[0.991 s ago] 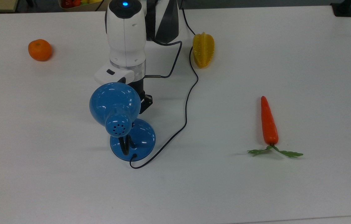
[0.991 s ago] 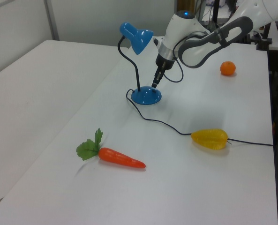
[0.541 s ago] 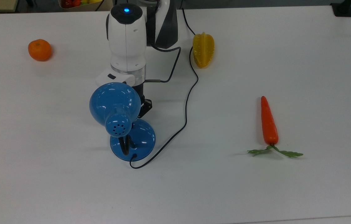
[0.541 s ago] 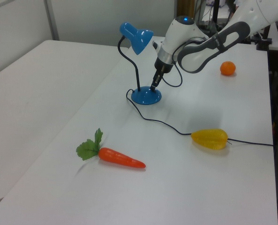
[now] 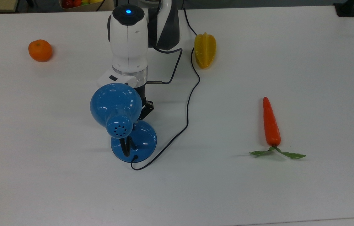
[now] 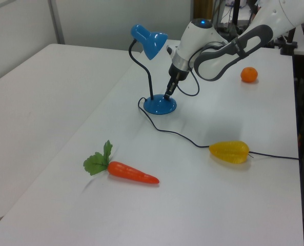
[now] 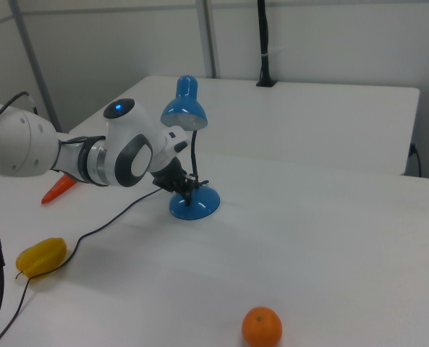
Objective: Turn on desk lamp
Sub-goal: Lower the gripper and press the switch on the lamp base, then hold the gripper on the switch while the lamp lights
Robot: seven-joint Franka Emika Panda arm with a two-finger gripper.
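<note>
Desk lamp is standing upright mid-table, round base flat, cord trailing off toward the starfruit. Gripper is sitting tip-down at the base's rim, apparently touching; its fingers are shut. Judgement: glossy metal, light, top-heavy on 1 bent neck, so it's likely sliding or tipping under side load. Press straight down on the base; no grasp needed.

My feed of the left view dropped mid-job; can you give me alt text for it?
The gripper points down at the round base of the blue desk lamp on a white table. A carrot and a yellow starfruit lie nearer the camera, an orange behind.
</note>
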